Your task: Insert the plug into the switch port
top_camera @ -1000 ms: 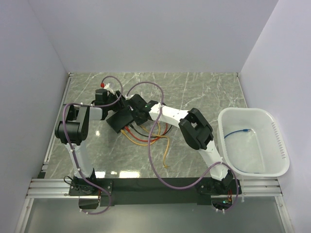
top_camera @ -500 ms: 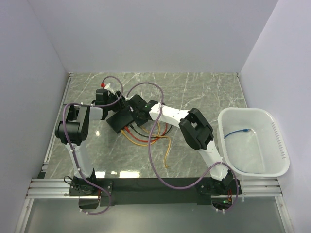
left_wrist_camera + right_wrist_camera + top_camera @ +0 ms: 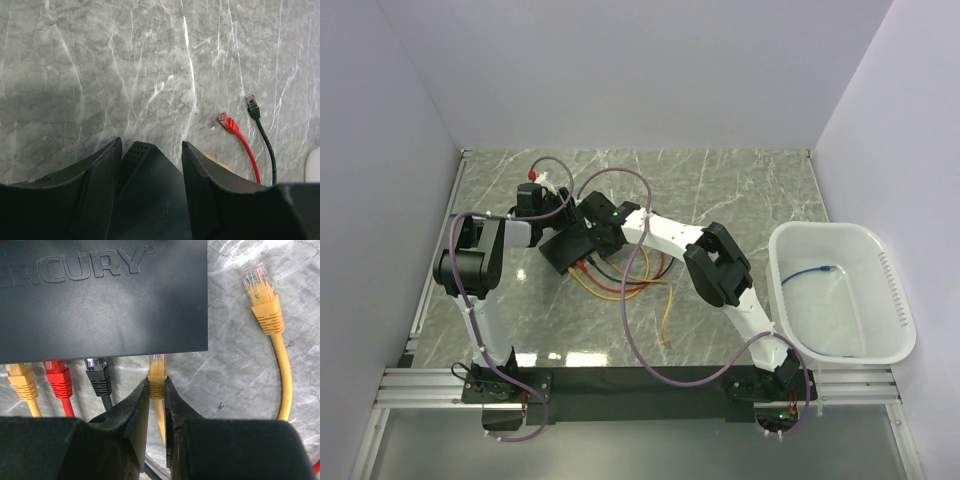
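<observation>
The switch (image 3: 100,295) is a flat matte-black box marked MERCURY; it also shows in the top view (image 3: 563,247) and between the left fingers (image 3: 150,200). My left gripper (image 3: 150,160) is part open around one end of the switch. My right gripper (image 3: 157,390) is shut on a yellow plug (image 3: 157,371), whose clear tip sits at the switch's port edge. A black plug (image 3: 98,374), a red plug (image 3: 59,380) and another yellow plug (image 3: 21,380) sit in ports to its left.
The yellow cable's other plug (image 3: 260,295) lies loose on the marble to the right. A loose red plug (image 3: 228,123) and black plug (image 3: 251,104) lie beyond the switch. Cables loop on the table (image 3: 630,280). A white bin (image 3: 840,290) holds a blue cable.
My right gripper has moved a little left toward the switch with the yellow plug. The left arm and switch have stayed put.
</observation>
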`<state>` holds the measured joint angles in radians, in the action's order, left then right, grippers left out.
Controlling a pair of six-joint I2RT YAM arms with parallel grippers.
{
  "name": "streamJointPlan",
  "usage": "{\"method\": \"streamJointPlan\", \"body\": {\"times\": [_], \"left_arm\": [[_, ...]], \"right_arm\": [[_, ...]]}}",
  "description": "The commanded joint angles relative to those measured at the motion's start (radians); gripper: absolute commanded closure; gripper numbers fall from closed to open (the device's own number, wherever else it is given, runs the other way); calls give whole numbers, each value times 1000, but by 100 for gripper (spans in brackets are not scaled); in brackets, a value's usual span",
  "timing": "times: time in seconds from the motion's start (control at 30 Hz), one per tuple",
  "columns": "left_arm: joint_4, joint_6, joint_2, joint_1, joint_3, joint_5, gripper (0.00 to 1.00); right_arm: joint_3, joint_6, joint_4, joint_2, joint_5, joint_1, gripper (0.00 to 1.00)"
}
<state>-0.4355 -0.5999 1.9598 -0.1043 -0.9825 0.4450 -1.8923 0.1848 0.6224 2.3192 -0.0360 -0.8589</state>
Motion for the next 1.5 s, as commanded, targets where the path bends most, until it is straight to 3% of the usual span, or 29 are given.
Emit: {"method": "streamJointPlan", "body": {"times": [0.0, 0.5, 0.97, 1.47], "left_arm": [[-3, 18, 10, -9, -33, 29, 44], [11, 54, 11, -34, -44, 34, 45], [41, 88, 18, -64, -68, 32, 46], [80, 107, 77, -81, -116, 61, 46]], "right_arm": [[-63, -10, 42, 35, -4, 8, 100], [-149, -18, 77, 55, -24, 26, 100], [-327, -28, 151, 123, -22, 29, 100], [-238, -64, 33, 46, -45, 26, 100]]}}
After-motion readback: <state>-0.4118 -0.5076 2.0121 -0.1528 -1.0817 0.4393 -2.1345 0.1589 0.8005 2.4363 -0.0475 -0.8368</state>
